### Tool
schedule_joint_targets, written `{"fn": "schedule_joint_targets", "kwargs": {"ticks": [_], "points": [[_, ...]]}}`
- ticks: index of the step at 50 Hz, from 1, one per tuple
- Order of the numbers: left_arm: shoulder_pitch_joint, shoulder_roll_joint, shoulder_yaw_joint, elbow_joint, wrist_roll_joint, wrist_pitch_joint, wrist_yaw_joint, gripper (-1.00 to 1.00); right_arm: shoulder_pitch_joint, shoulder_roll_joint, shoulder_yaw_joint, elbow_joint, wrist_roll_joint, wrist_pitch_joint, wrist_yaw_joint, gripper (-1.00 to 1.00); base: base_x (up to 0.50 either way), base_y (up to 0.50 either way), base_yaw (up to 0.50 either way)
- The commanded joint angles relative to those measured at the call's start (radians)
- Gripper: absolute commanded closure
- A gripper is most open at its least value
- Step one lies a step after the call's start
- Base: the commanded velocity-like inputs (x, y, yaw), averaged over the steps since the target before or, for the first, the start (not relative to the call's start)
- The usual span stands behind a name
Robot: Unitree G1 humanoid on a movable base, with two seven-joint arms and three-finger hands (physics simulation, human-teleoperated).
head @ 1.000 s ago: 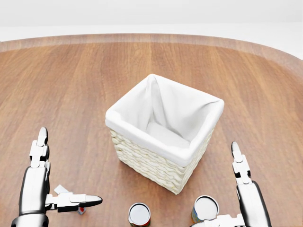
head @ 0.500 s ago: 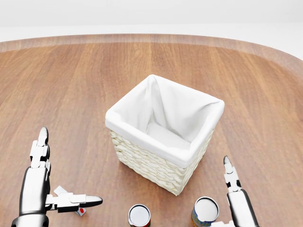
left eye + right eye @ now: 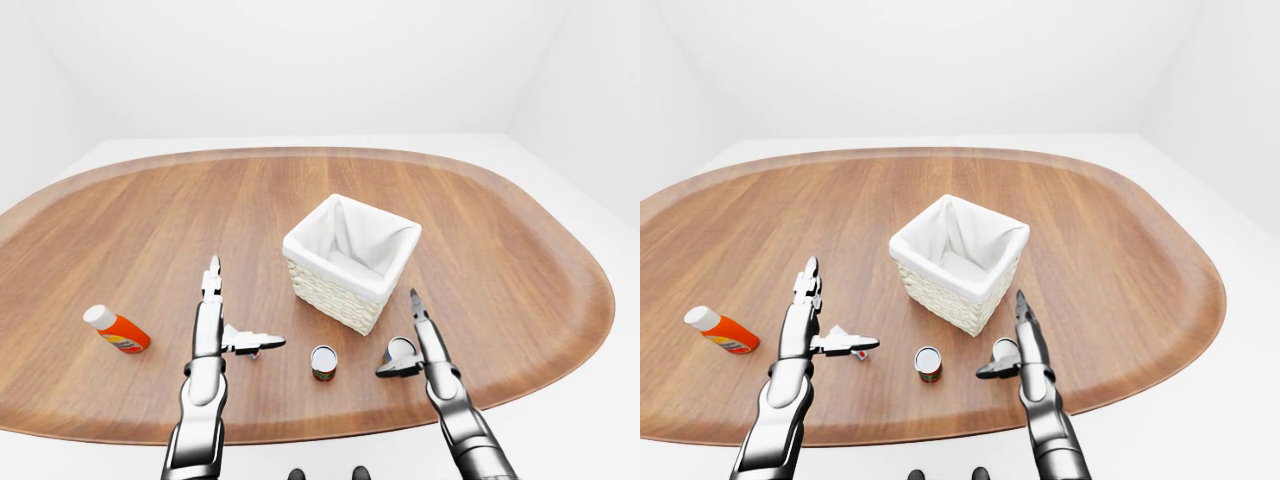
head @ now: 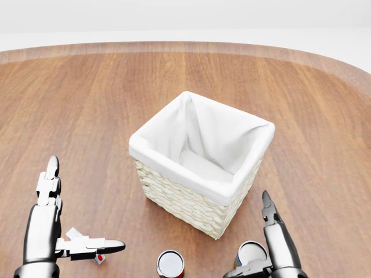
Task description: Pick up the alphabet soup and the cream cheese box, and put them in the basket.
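The right hand [image 3: 412, 345] stood spread open, thumb beside the can [image 3: 398, 350] below the basket [image 3: 350, 262]; probably the alphabet soup, though I couldn't read it. It needed centring before closing. The left hand [image 3: 222, 335] hovered open.

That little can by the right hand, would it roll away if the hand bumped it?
Probably not while upright: the can stands on its flat end on the table. Knocked over, its round side would likely roll. Its smooth wall may slip between the right hand's open fingers.
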Motion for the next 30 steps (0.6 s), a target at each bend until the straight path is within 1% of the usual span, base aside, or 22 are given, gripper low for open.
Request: {"fn": "schedule_joint_targets", "kwargs": {"ticks": [1, 4, 7, 14, 15, 20, 22, 24, 25, 29, 30], "points": [[-0.002, 0.001, 0.002, 0.001, -0.002, 0.0, 0.001, -1.0, -0.098, -0.014, 0.01, 0.211, -0.002, 0.0, -0.059, -1.0, 0.0, 0.0, 0.0], [-0.003, 0.001, 0.003, 0.003, -0.003, -0.001, 0.002, -1.0, -0.128, -0.018, 0.01, 0.283, 0.006, 0.0, -0.071, -1.0, 0.0, 0.0, 0.0], [-0.001, 0.001, 0.004, -0.008, -0.004, 0.007, 0.0, -1.0, -0.136, -0.019, 0.013, 0.304, 0.009, 0.0, -0.074, -1.0, 0.0, 0.0, 0.0], [-0.001, 0.0, 0.006, -0.017, -0.007, 0.015, 0.001, -1.0, -0.151, -0.025, 0.012, 0.387, 0.018, 0.0, -0.085, -1.0, 0.0, 0.0, 0.0], [-0.003, 0.001, 0.006, -0.011, -0.008, 0.011, 0.002, -1.0, -0.147, -0.024, 0.012, 0.377, 0.021, 0.0, -0.08, -1.0, 0.0, 0.0, 0.0], [-0.005, 0.001, 0.007, -0.014, -0.009, 0.014, 0.003, -1.0, -0.149, -0.025, 0.01, 0.382, 0.036, 0.0, -0.072, -1.0, 0.0, 0.0, 0.0], [-0.007, 0.001, 0.008, -0.007, -0.009, 0.009, 0.005, -1.0, -0.145, -0.023, 0.012, 0.378, 0.039, 0.0, -0.066, -1.0, 0.0, 0.0, 0.0], [-0.007, 0.002, 0.008, -0.008, -0.009, 0.01, 0.006, -1.0, -0.146, -0.021, 0.014, 0.387, 0.042, 0.0, -0.06, -1.0, 0.0, 0.0, 0.0], [-0.008, 0.002, 0.008, -0.006, -0.01, 0.009, 0.006, -1.0, -0.146, -0.02, 0.015, 0.386, 0.043, 0.0, -0.058, -0.93, 0.0, 0.0, 0.0], [-0.014, 0.003, 0.01, -0.001, -0.012, 0.009, 0.008, -1.0, -0.138, -0.019, 0.019, 0.366, 0.043, 0.0, -0.048, 0.43, 0.0, 0.0, 0.0], [-0.015, 0.003, 0.01, -0.001, -0.012, 0.01, 0.009, -1.0, -0.134, -0.018, 0.02, 0.359, 0.042, 0.0, -0.046, 0.8, 0.0, 0.0, 0.0]]}}
